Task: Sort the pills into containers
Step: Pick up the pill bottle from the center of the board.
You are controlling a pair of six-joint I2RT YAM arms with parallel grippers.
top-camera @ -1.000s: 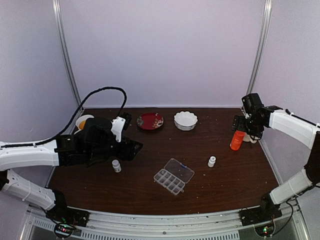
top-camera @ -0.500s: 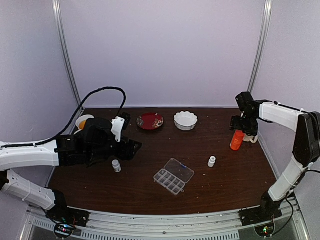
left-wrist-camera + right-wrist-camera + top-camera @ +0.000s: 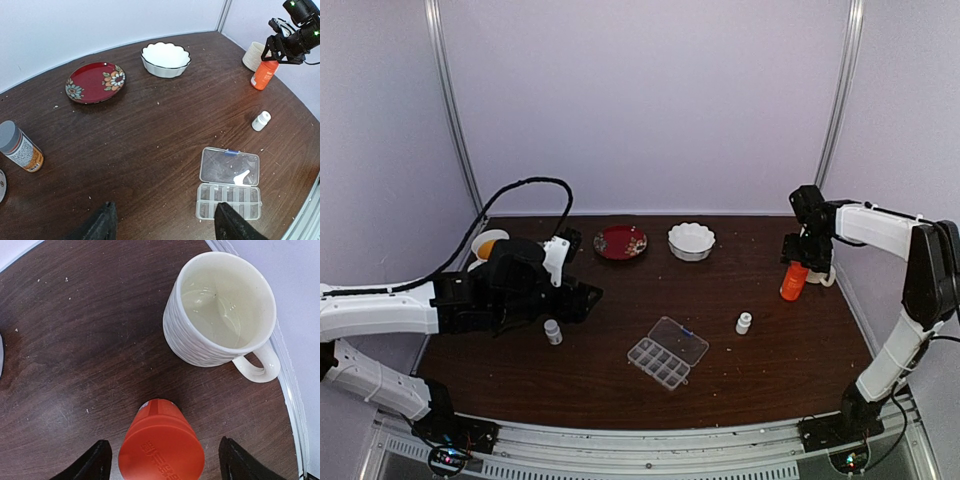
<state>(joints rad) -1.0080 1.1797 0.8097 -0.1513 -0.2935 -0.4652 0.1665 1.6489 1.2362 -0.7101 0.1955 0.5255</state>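
Note:
The clear pill box (image 3: pixel 667 353) lies open near the table's middle, its lid (image 3: pixel 230 166) folded back and its two rows of containers (image 3: pixel 228 201) showing. No pills are distinguishable; tiny pale specks dot the wood. My left gripper (image 3: pixel 165 226) hovers open to the left of the box with nothing between its fingers, and in the top view the left gripper (image 3: pixel 588 298) is left of centre. My right gripper (image 3: pixel 165 462) is open, straddling the cap of an upright orange bottle (image 3: pixel 162 442) with gaps on both sides. From above, the right gripper (image 3: pixel 803 258) is at the far right.
A white mug (image 3: pixel 220 310) stands just beyond the orange bottle, by the right edge. A white scalloped bowl (image 3: pixel 691 240) and red flowered plate (image 3: pixel 620 242) sit at the back. Small white bottles (image 3: pixel 744 322) (image 3: pixel 553 331) flank the box. An amber grey-capped bottle (image 3: pixel 19 147) stands at left.
My right gripper has shifted slightly left and down over the orange bottle, and its jaws have narrowed. The left arm has hardly moved.

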